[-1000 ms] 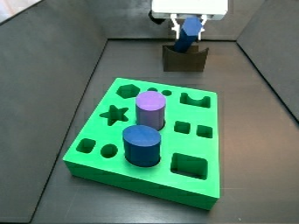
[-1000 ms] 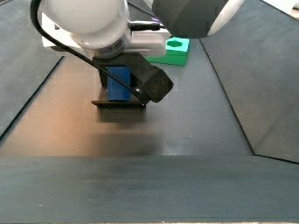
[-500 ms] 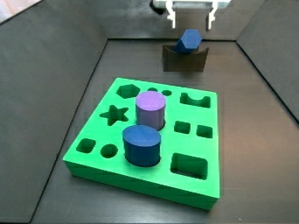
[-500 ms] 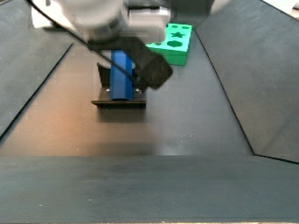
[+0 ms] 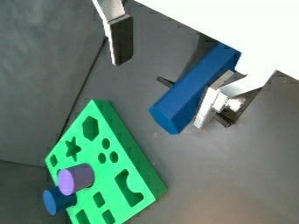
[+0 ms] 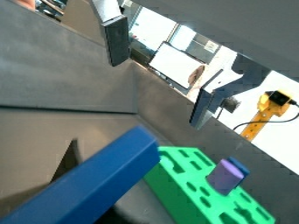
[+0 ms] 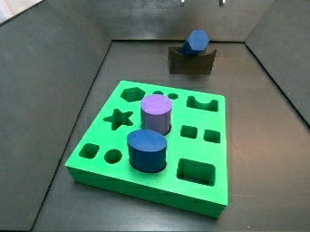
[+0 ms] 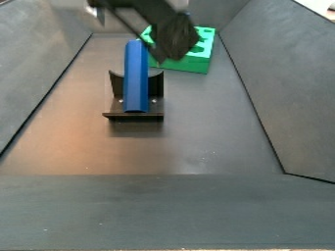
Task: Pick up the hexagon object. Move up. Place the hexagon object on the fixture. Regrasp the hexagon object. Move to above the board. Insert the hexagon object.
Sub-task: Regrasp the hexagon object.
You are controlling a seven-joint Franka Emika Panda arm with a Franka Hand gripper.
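Both fingers (image 5: 118, 39) of the gripper (image 5: 170, 66) stood spread, apparently clear above the hexagon object (image 8: 136, 75), which leaned in the fixture (image 8: 135, 108) at upper centre, ready for regrasping.

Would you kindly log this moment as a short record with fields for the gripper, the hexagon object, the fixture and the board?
gripper: open, above the hexagon object, holding nothing
hexagon object: blue prism, leaning in the fixture's notch, free of the fingers
fixture: on the dark floor, beyond the board in a side view
board: green, carries a purple cylinder and a dark-blue cylinder
stage: placed on the fixture, not yet regrasped
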